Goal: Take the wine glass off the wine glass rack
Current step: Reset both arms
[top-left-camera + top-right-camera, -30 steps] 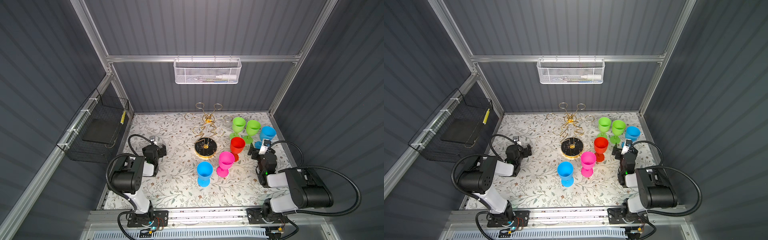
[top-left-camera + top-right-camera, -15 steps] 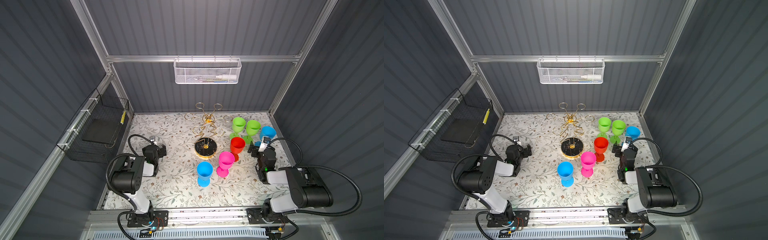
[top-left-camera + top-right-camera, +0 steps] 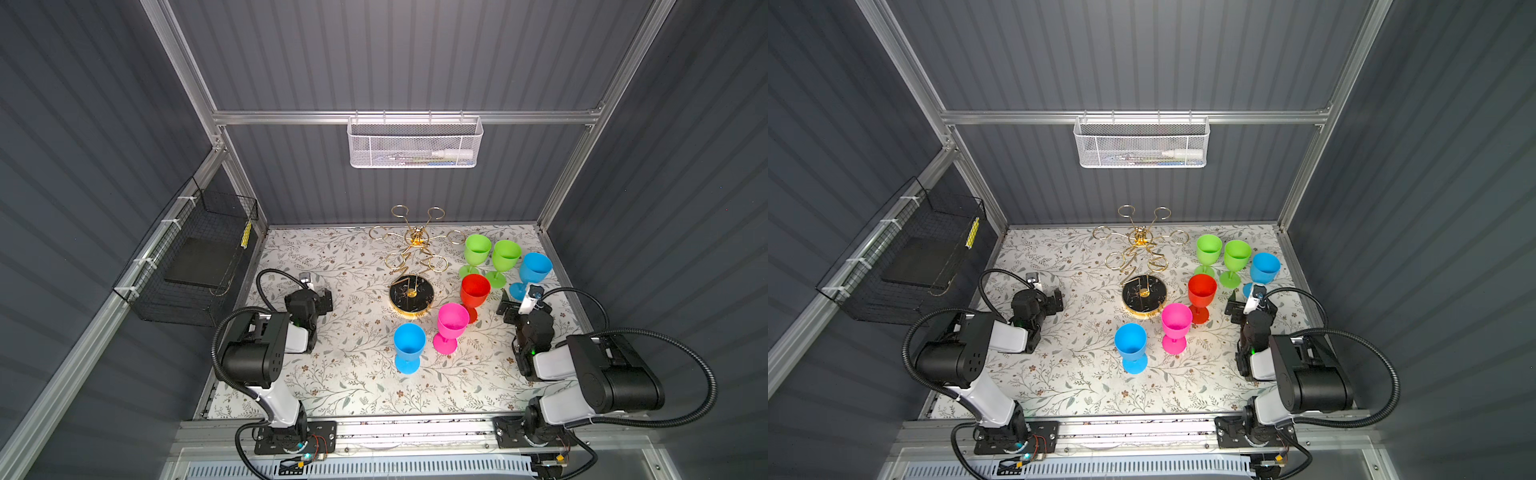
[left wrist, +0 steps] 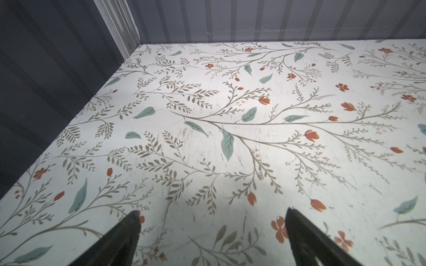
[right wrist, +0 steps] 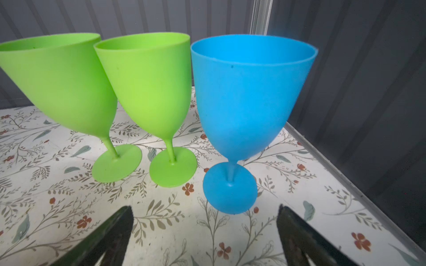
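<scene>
The gold wire wine glass rack (image 3: 417, 241) (image 3: 1143, 241) stands at the back middle on its round black base (image 3: 411, 293). No wine glass hangs on its ring arms. Several coloured wine glasses stand upright on the table to its right and front. My right gripper (image 3: 521, 305) (image 5: 205, 208) is open and low, just short of the foot of the back blue glass (image 3: 536, 268) (image 5: 251, 99); nothing is between its fingers. My left gripper (image 3: 322, 299) (image 4: 212, 211) is open over bare table at the left.
Two green glasses (image 5: 147, 87) (image 5: 60, 85) stand beside the back blue one. In front of the rack stand red (image 3: 475, 291), pink (image 3: 452, 320) and blue (image 3: 409, 343) glasses. A white mesh basket (image 3: 415, 143) hangs on the back wall and a black wire basket (image 3: 199, 266) on the left wall.
My right gripper has shifted slightly to the front, away from the back blue glass. The left arm, the rack and the glasses have not moved.
</scene>
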